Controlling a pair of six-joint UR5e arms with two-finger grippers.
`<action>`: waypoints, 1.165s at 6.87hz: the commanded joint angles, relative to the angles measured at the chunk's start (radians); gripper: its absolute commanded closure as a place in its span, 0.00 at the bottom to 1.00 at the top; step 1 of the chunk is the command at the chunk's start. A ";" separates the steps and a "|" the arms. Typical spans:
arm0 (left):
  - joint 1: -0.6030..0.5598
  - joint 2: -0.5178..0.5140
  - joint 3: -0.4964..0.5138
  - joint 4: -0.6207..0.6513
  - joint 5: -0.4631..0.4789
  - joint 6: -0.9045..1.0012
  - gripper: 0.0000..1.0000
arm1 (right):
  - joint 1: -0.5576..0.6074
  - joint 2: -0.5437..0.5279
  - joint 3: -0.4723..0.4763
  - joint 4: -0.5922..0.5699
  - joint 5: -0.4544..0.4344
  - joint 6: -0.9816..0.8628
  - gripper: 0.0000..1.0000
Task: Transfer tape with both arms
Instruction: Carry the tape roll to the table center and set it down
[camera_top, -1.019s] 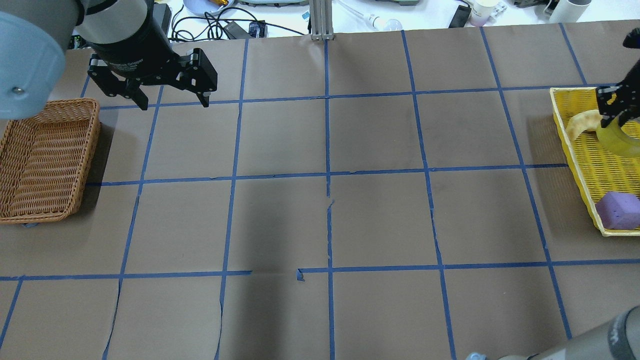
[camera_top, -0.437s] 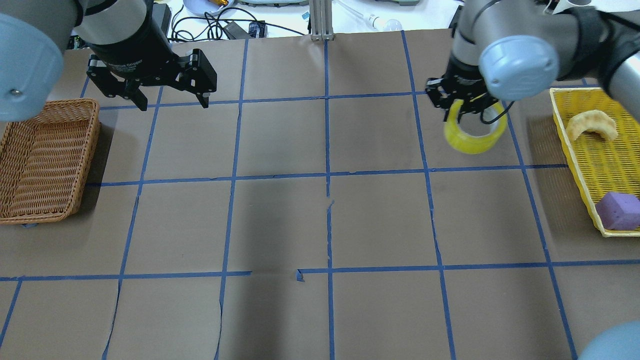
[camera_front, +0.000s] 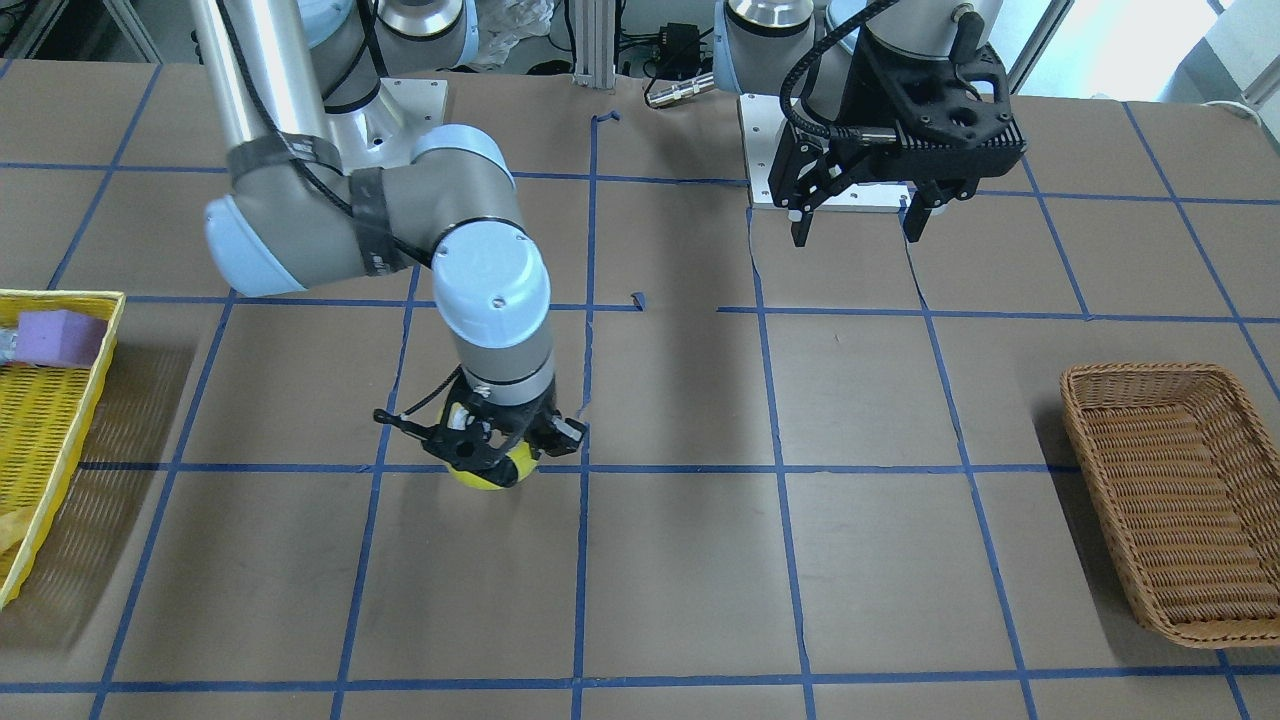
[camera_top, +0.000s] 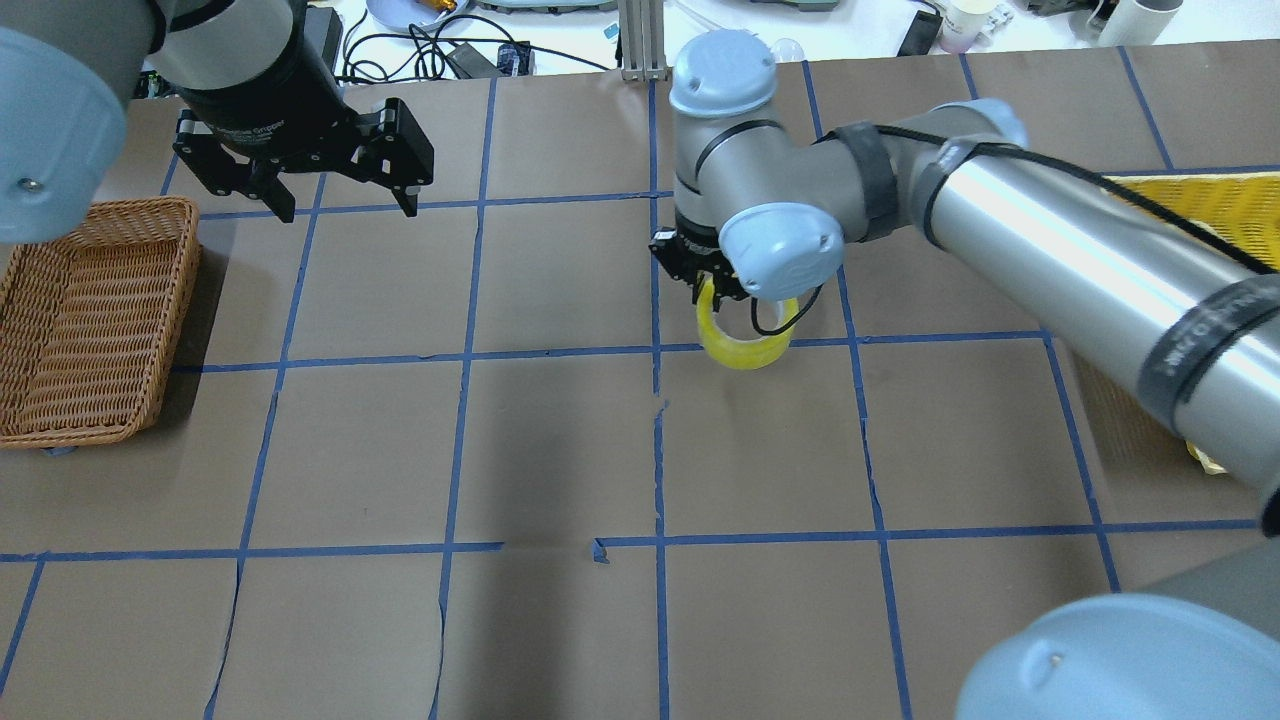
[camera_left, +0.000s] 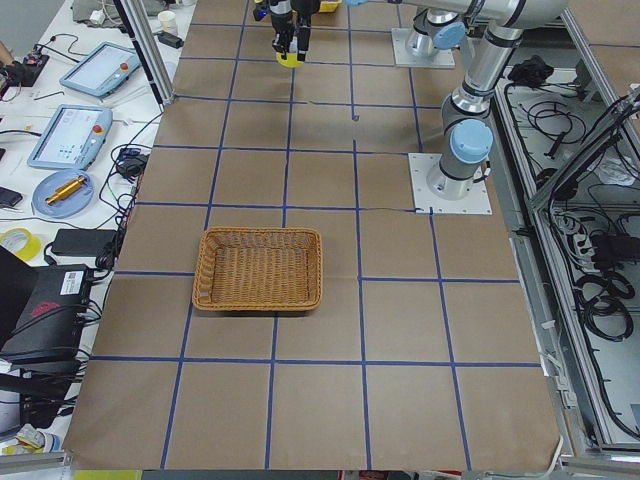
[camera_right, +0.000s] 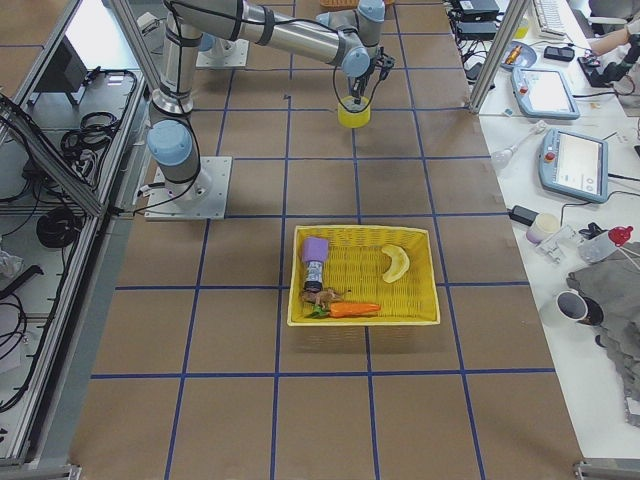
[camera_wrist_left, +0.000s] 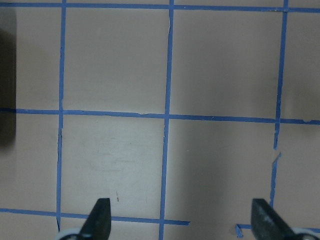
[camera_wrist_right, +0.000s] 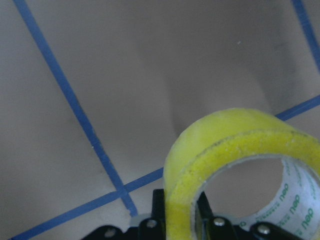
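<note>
Front-facing view: the silver-grey jointed right arm (camera_front: 480, 270), with light blue joint caps, reaches down over the brown paper-covered bench (camera_front: 900, 560), which is marked with blue tape grid lines. The right jaws pinch the thick roll of translucent yellow packing tape (camera_front: 488, 474), which shows just below them, over a blue line near the bench's middle. The left arm (camera_front: 900, 90) hangs close to the robot's base, and the left jaws are spread with nothing between them. A brown woven wicker basket (camera_front: 1140, 370) lies at the left arm's end of the bench. A yellow plastic mesh tray (camera_front: 40, 420) holding a purple sponge block (camera_front: 60, 335) lies at the other end.

Overhead view: the tape hangs below the right jaws just right of the centre line, across a grid line and well apart from both basket and tray. I cannot tell whether its lower edge touches the bench.

Left side view: the far arm holds the tape well beyond the basket.

Right side view: the tray also holds a curved pale-yellow piece (camera_right: 395, 262) and an orange carrot-shaped thing (camera_right: 350, 310). The tape is well apart from the tray.

Left wrist view: two black fingertips (camera_wrist_left: 100, 217) stand wide apart above bare bench.

Right wrist view: the right jaws clamp the tape's wall, one side inside the white printed core and one outside.
</note>
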 joint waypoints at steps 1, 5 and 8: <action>0.029 0.000 0.000 0.000 -0.009 0.000 0.00 | 0.068 0.063 -0.014 -0.057 0.062 0.129 1.00; 0.114 -0.027 -0.072 -0.006 -0.010 0.044 0.00 | 0.069 0.103 -0.016 -0.137 0.107 0.087 0.01; 0.116 -0.151 -0.327 0.212 -0.048 -0.144 0.00 | -0.021 -0.054 -0.017 -0.068 0.027 -0.130 0.00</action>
